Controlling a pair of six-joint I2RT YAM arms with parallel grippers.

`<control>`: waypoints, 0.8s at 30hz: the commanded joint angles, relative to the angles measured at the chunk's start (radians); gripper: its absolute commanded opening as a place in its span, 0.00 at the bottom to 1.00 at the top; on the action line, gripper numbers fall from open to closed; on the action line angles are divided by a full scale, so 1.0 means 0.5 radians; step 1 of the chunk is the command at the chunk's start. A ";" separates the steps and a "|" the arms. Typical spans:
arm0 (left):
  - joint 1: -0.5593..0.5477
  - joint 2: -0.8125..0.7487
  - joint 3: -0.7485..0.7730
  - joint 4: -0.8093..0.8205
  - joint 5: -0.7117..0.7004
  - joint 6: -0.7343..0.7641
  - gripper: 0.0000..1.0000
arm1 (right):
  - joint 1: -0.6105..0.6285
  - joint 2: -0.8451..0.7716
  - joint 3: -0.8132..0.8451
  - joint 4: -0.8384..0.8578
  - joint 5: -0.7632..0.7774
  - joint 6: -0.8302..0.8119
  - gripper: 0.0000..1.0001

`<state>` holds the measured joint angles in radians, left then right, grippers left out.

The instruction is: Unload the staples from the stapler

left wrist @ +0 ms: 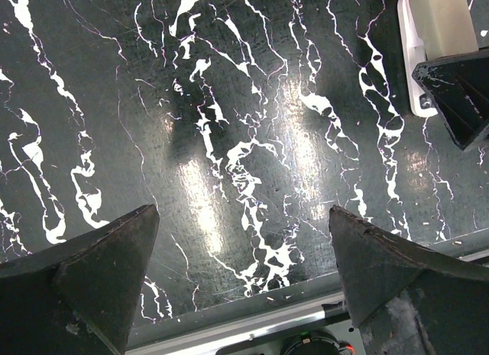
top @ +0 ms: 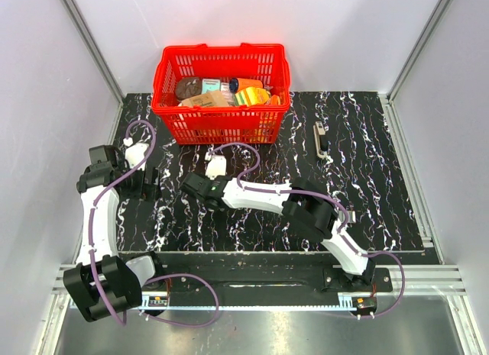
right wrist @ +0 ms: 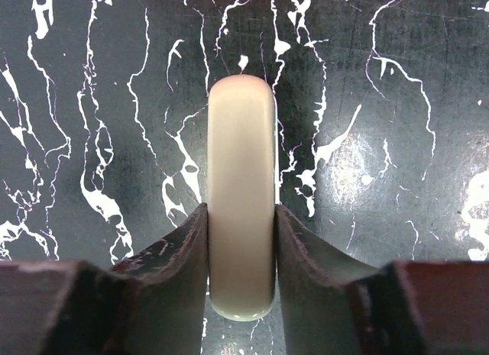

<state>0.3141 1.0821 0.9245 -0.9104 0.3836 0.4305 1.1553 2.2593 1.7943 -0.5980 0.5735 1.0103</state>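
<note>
Right gripper [right wrist: 241, 211] clamped on a cream bar [right wrist: 241, 149], left gripper [left wrist: 243, 214] spread wide over bare mat.

The rounded cream bar is the stapler. The stapler is between the right gripper's fingers, in front of the red basket [top: 221, 120]. It is slim and elongated, with a cream, rounded top and a whitish base, and its long axis points away from the arms. It looks stiff and hard, probably light but dense for its size, with smooth faces that could slip. Since it sits so low, the safest hold is likely a pinch across the narrow sides near mid-length. One gripper could pin the base while the other opens the top. Any staple strip inside would probably be brittle and break easily.
</note>
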 commanded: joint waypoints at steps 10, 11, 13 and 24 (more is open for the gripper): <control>0.007 -0.020 -0.008 0.075 0.107 0.056 0.99 | -0.025 -0.211 -0.106 0.159 -0.061 -0.011 0.15; 0.004 -0.010 -0.002 0.078 0.138 0.056 0.99 | -0.025 -0.245 -0.131 0.186 -0.064 -0.002 0.11; -0.012 0.017 0.013 0.078 0.196 0.035 0.99 | -0.022 -0.330 -0.216 0.290 -0.073 0.022 0.05; -0.199 0.168 0.010 0.219 0.708 -0.005 0.99 | -0.025 -0.892 -1.008 1.401 -0.251 0.185 0.00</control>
<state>0.2588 1.1740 0.9226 -0.8700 0.5911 0.4160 1.1484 1.8973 1.3315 -0.1539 0.4820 1.0538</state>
